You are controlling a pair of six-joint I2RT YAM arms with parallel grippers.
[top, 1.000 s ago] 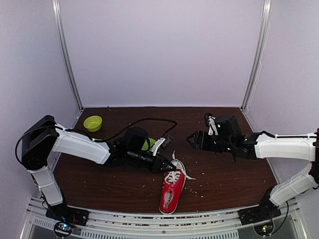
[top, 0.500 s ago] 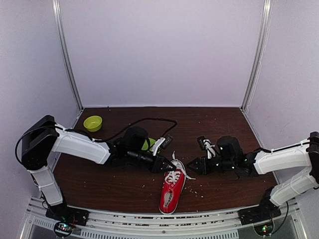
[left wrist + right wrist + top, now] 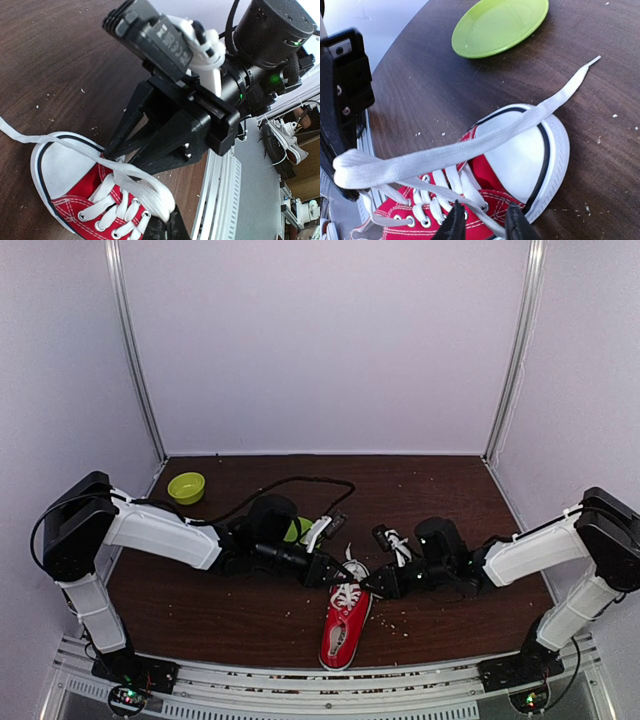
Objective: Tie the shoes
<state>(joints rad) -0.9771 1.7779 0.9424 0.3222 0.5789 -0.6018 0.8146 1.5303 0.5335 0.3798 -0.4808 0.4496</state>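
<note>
A small red shoe (image 3: pixel 345 625) with a white toe cap lies near the front edge, toe pointing away. My left gripper (image 3: pixel 338 576) hovers over the toe end, shut on a folded bight of white lace (image 3: pixel 150 192); its fingers (image 3: pixel 167 225) show at the bottom of the left wrist view. My right gripper (image 3: pixel 372 586) is low at the toe's right side. In the right wrist view, the right gripper (image 3: pixel 485 225) has its jaws apart. A thin lace strand (image 3: pixel 480 212) runs between them over the red upper (image 3: pixel 485 205). The other lace (image 3: pixel 470 147) stretches across the toe cap to the table.
A green bowl (image 3: pixel 186 486) sits at the back left. A green plate (image 3: pixel 500 25) lies beyond the shoe's toe, partly hidden behind the left arm in the top view. A black cable (image 3: pixel 300 483) loops over the table. Crumbs dot the wood. The metal rail (image 3: pixel 300 680) borders the front.
My right arm has swung left and down from mid-table to the shoe's toe, and its jaws have narrowed. The left gripper and shoe have stayed put.
</note>
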